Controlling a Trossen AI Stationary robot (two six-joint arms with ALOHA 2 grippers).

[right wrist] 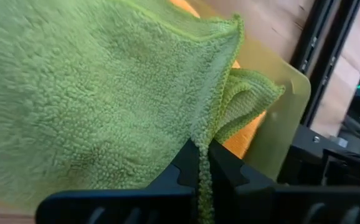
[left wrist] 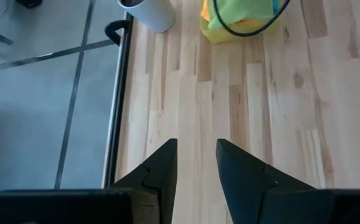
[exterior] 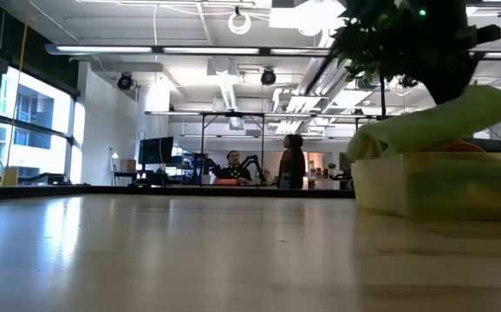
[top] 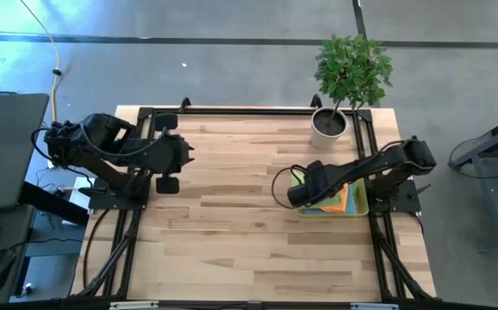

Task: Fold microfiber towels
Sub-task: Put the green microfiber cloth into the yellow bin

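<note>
My right gripper [right wrist: 198, 163] is pinching a lime green towel's [right wrist: 93, 87] edge above the tray [top: 361, 207] by the table's right edge, with clear wood leftward toward the idle left gripper [left wrist: 195, 163], its fingers parted on nothing.

Light wood plank table [top: 232, 224] with a black metal frame along its edges. A white plant pot [top: 327, 127] with a leafy green plant stood at the far right corner. A pale yellow tray [top: 360, 207] sat on the right side near the edge, and held a stack of microfiber towels [top: 333, 203], lime green on top, with orange and teal showing. Both arm bases were mounted at the table's left and right edges.
</note>
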